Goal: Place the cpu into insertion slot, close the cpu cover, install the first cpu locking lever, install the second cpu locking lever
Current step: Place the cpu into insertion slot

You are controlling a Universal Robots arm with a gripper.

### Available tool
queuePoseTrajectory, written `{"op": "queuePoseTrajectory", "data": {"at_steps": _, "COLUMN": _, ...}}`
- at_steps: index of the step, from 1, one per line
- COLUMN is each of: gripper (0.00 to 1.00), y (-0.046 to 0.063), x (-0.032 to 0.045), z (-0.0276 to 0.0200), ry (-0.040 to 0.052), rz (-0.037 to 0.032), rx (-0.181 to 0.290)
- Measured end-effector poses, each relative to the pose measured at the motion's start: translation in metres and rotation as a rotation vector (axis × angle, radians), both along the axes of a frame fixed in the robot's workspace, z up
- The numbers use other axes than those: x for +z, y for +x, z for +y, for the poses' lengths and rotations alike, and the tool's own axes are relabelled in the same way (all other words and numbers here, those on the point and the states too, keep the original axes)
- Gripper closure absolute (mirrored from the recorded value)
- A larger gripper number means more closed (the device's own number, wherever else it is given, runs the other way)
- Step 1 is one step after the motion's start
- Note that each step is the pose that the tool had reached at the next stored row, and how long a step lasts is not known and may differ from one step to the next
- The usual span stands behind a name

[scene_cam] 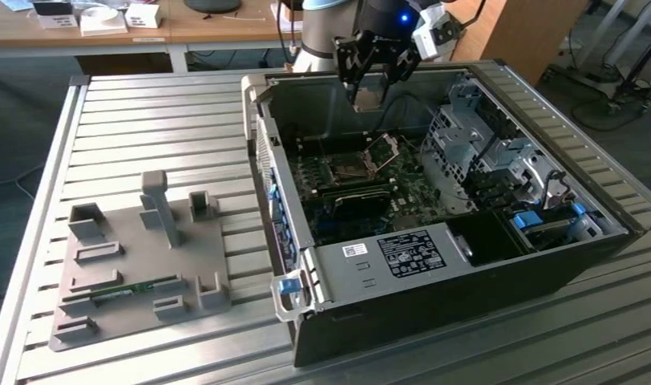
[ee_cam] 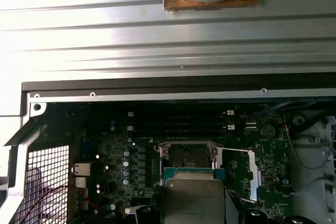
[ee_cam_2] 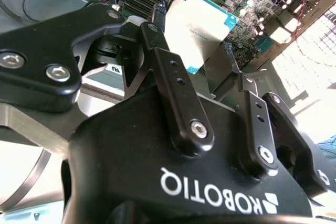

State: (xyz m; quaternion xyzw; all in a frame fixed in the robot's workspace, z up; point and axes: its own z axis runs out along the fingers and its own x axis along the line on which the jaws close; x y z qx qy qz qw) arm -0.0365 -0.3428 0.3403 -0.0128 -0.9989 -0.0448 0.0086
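My pincer (ee_cam_2: 193,35) is clamped on the cpu (ee_cam_2: 202,22), one black finger on each of two opposite edges. Its silvery top faces the second wrist view; the faint print there is too small to read. I hold the chip in the air inside the open computer case (scene_cam: 443,297), above the green motherboard (scene_cam: 411,192). Below it, the insertion slot (ee_cam: 186,156) lies uncovered, with the cpu cover (scene_cam: 385,150) tilted up beside it. White lettering (ee_cam_2: 210,192) crosses my pincer's body, and a printed white label (scene_cam: 411,250) sits on the case's grey inner box.

The cpu (ee_cam: 193,198), in the end effector (ee_cam_2: 193,31), hangs over the case (scene_cam: 443,297) holding the insertion slot (ee_cam: 187,156).
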Motion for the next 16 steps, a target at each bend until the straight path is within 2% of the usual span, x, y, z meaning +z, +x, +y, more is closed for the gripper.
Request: {"op": "queuePoseTrajectory", "data": {"at_steps": 16, "gripper": 0.46, "y": 0.0, "x": -0.0044, "z": 0.0, "ry": 0.0, "rz": 0.0, "rx": 0.0}}
